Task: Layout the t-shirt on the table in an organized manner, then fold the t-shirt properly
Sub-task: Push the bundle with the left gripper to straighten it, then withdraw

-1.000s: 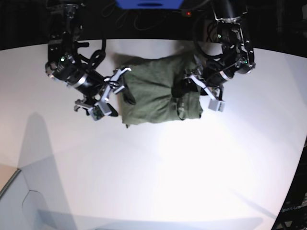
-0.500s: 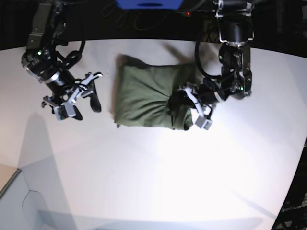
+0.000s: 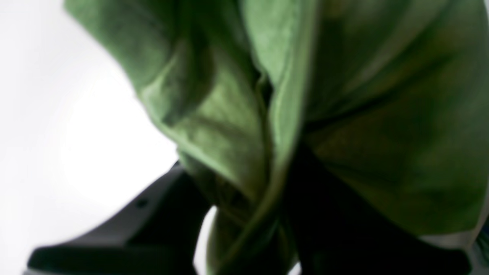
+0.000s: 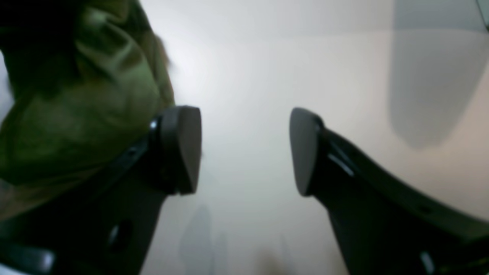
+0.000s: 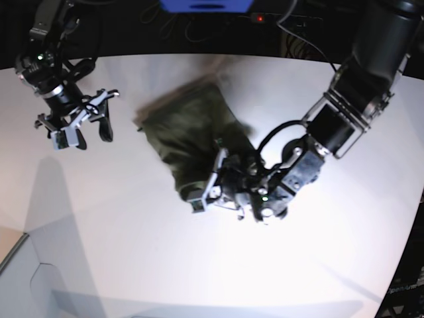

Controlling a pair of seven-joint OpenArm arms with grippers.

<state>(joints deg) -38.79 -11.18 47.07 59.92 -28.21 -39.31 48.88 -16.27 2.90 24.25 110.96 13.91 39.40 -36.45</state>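
Olive-green cloth fills the left wrist view, where the left gripper (image 3: pixel 248 229) is clamped on a bunched fold of the t-shirt (image 3: pixel 344 95); one dark finger (image 3: pixel 153 229) shows at the lower left of that frame and the other at the lower right. In the base view this left gripper (image 5: pixel 209 189) sits at the lower centre, at the lower edge of the t-shirt (image 5: pixel 189 129), which lies crumpled on the white counter (image 5: pixel 132 252) and stretches from there toward the upper centre of the frame. The right gripper (image 5: pixel 83 126) hangs in the upper left of the base view, well apart from the garment. In the right wrist view the right gripper (image 4: pixel 244 151) has its two dark pads (image 4: pixel 183 149) wide apart with only bare counter (image 4: pixel 305 57) between them, and the t-shirt (image 4: pixel 76 114) appears at the upper left of that frame.
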